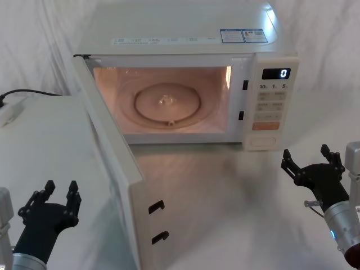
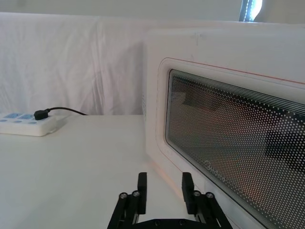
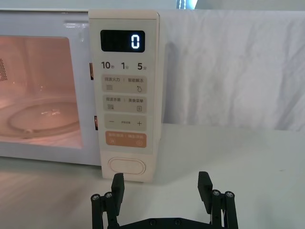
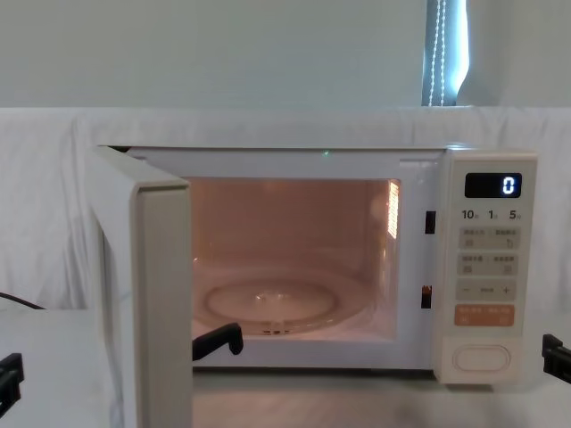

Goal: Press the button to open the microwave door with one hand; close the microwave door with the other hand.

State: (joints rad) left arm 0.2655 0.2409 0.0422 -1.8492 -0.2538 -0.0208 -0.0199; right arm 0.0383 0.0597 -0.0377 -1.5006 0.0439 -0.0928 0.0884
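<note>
The microwave door [image 1: 112, 163] stands swung wide; left gripper [image 1: 58, 192] just outside its free edge, right gripper [image 1: 306, 157] before the button [image 3: 127, 167] — both jaws apart.

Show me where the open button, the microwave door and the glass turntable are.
the button [image 3: 127, 167]: right wrist view, middle of the wide cream key at the panel's bottom.
the microwave door [image 1: 115, 169]: head view, inner face of the open door.
the glass turntable [image 1: 167, 103]: head view, centre of the round plate inside.
</note>
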